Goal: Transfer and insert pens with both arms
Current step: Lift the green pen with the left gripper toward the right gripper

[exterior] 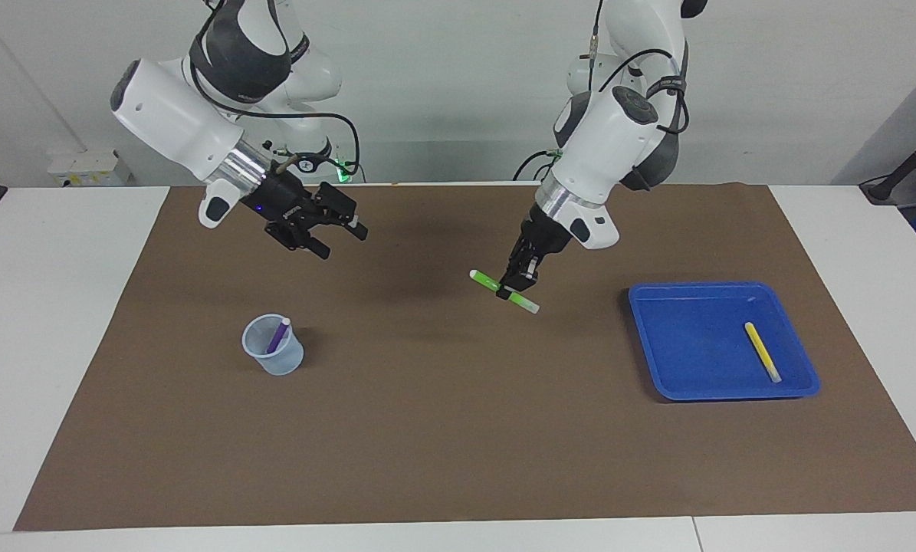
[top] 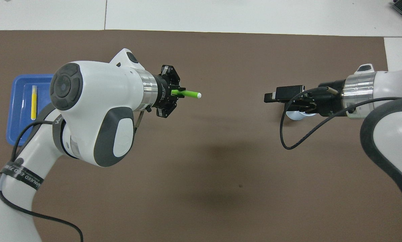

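Note:
My left gripper (exterior: 513, 290) (top: 176, 94) is shut on the bright green pen (exterior: 488, 283) (top: 189, 93) and holds it tilted in the air over the middle of the brown mat, its whitish cap pointing toward my right gripper. My right gripper (exterior: 343, 236) (top: 269, 97) hangs open above the mat, with nothing between its fingers. The purple pen (exterior: 277, 335) stands in a clear cup (exterior: 273, 354), which my right gripper mostly covers in the overhead view. The yellow pen (exterior: 763, 352) (top: 34, 102) lies in the blue tray (exterior: 703, 337) (top: 17, 101).
A brown mat (exterior: 458, 445) (top: 221, 168) covers most of the white table. The cup stands toward the right arm's end and the tray toward the left arm's end. A black cable (top: 288, 134) loops from my right wrist.

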Available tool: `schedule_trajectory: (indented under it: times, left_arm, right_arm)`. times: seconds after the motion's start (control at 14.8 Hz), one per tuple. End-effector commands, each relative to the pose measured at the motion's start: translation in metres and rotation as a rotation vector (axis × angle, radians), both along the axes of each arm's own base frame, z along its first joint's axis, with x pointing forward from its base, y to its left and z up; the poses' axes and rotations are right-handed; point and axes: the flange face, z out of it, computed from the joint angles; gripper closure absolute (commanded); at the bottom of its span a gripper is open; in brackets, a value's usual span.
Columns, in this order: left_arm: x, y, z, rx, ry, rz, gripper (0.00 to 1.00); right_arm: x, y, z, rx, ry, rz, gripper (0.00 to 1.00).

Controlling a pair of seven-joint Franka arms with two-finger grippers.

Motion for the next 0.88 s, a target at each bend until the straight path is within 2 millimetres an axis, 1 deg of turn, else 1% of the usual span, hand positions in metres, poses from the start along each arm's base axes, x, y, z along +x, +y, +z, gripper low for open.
schedule_trajectory:
  times: [0.0, 0.07, 0.13, 0.2, 0.27, 0.4, 0.47, 0.54, 0.67, 0.81]
  left_arm:
    - [-0.009, -0.022, 0.003, -0.085, 0.001, 0.118, 1.0]
    - [-0.012, -0.03, 0.005, -0.105, -0.014, 0.137, 1.0]
    - [-0.013, -0.037, 0.002, -0.123, -0.026, 0.152, 1.0]
    - [-0.019, -0.049, 0.004, -0.145, -0.043, 0.162, 1.0]
    - [-0.023, -0.055, 0.002, -0.165, -0.049, 0.188, 1.0]
    - [-0.035, -0.071, 0.003, -0.198, -0.052, 0.211, 1.0]
    - [-0.039, -0.077, 0.002, -0.204, -0.048, 0.212, 1.0]
    - [-0.045, -0.084, 0.002, -0.209, -0.047, 0.205, 1.0]
    - [-0.055, -0.096, 0.001, -0.21, -0.039, 0.19, 1.0]
    - [-0.059, -0.1, 0.001, -0.221, -0.039, 0.199, 1.0]
  right_arm:
    - [-0.001, 0.015, -0.005, 0.013, -0.055, 0.013, 0.0]
    - [0.0, 0.023, -0.007, 0.01, -0.065, 0.016, 0.0]
    - [0.0, 0.03, -0.009, 0.006, -0.074, 0.019, 0.0]
    - [0.001, 0.036, -0.008, 0.004, -0.086, 0.018, 0.0]
    - [0.002, 0.04, -0.009, 0.002, -0.095, 0.016, 0.0]
    - [0.001, 0.058, -0.009, -0.001, -0.115, 0.029, 0.0]
    - [0.0, 0.063, -0.009, -0.003, -0.121, 0.035, 0.0]
    - [-0.001, 0.067, -0.008, -0.003, -0.125, 0.04, 0.0]
    - [-0.001, 0.067, -0.009, -0.01, -0.126, 0.045, 0.01]
    - [0.0, 0.067, -0.01, -0.015, -0.129, 0.046, 0.08]
